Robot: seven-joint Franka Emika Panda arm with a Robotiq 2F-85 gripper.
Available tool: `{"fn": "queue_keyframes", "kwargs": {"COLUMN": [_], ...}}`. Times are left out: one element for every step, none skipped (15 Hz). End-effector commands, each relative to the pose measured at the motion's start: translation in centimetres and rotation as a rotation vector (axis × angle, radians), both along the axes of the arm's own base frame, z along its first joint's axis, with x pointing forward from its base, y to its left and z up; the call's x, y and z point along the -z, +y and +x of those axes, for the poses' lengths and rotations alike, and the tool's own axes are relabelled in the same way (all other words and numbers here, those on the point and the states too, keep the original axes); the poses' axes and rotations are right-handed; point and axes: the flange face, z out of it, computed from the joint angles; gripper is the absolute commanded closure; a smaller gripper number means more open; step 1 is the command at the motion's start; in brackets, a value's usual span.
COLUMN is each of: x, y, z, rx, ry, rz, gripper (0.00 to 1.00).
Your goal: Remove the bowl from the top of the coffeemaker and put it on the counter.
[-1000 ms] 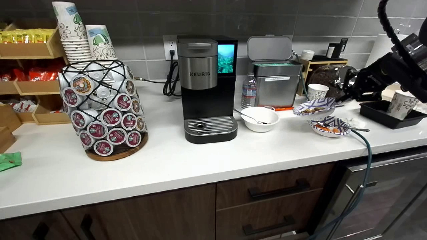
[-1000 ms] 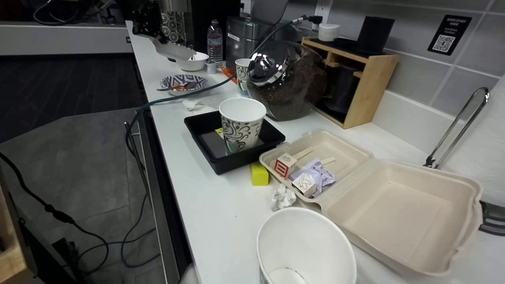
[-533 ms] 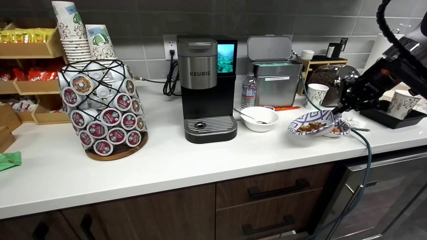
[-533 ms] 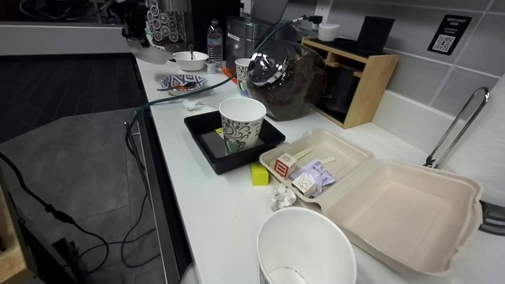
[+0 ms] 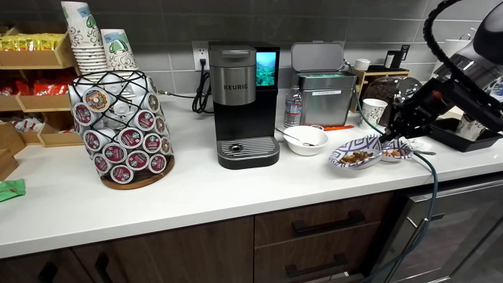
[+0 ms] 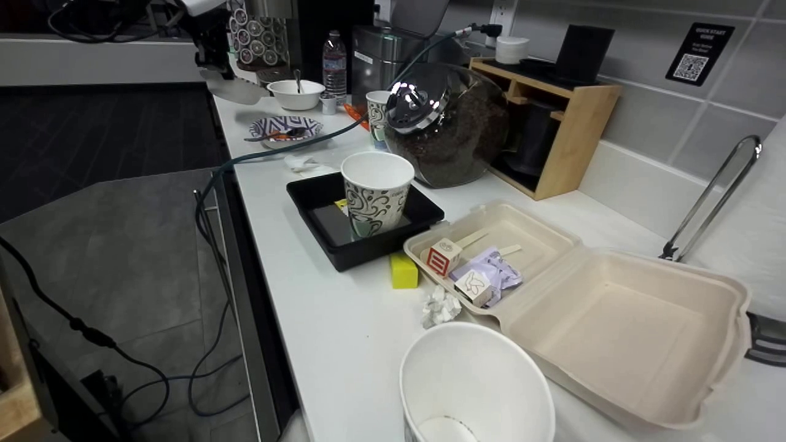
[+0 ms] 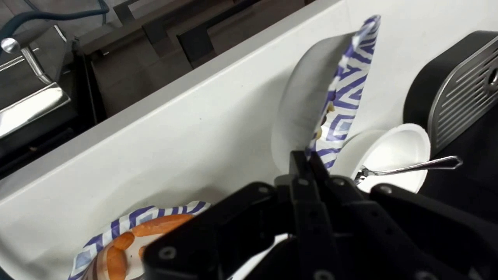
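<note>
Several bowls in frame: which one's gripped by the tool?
The patterned bowl holding brown pieces: its rim is pinched in the tool. The other patterned bowl, with orange pieces, and the plain white bowl sit on the counter.

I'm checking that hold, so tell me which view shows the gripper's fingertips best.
The wrist view: the gripper is large and near, its fingertips shut on the rim of the held patterned bowl. In both exterior views it is a small dark shape at the bowl's edge, fingertips indistinct.
</note>
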Motion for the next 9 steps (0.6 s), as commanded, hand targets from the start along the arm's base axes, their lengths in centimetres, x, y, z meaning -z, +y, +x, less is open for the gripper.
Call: {"fn": "queue_keyframes", "kwargs": {"x": [1.5,1.8,2.0,2.1,2.3,2.7,3.0,3.3,3.7], "y": [0.3,0.3,0.3,0.3,0.2,0.2,0.0,-0.2,-0.4], "z": [1.4,1.8,2.1,2.5,2.9,3.3,3.7,3.9,4.1], "rx": [0.001,0.001,0.002,0.004,0.005,0.006,0.009,0.007,0.008], "ry": [0.009,0.009,0.011,0.011,0.008,0.008,0.007,0.005,-0.004], "rz": [0.002,-0.002,-0.001,-0.001,-0.008,-0.016,-0.03,-0.049,-0.071], "gripper": [0.99,0.99,0.99,0.99,0.99,0.99,0.99,0.99,0.99]}}
